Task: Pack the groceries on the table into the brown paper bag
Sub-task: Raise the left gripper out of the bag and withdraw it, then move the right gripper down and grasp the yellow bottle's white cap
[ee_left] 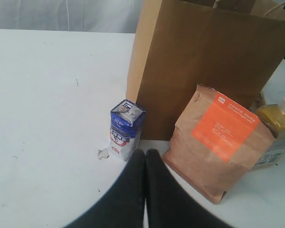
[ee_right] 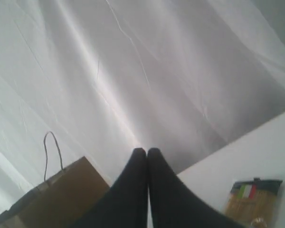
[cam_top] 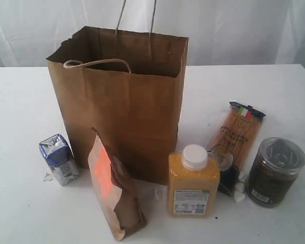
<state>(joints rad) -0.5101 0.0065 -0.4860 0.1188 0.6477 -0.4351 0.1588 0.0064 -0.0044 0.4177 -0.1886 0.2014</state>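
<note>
Open-mouthed and upright on the white table (cam_top: 20, 101), the brown paper bag (cam_top: 124, 107) apparently awaits loading; a blue-white carton (cam_top: 58, 158), orange-labelled pouch (cam_top: 114, 188), yellow bottle (cam_top: 193, 180), spaghetti packet (cam_top: 239, 132) and dark jar (cam_top: 274, 172) sit near its base. Left gripper (ee_left: 145, 154) and right gripper (ee_right: 147, 153), both pinched closed, grasp nothing.

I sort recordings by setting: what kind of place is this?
Probably a staged test setup, not a shop or kitchen. A plain white table stands before a white curtain, and a brown paper bag, a yellow bottle and a dark jar are set out on it.
</note>
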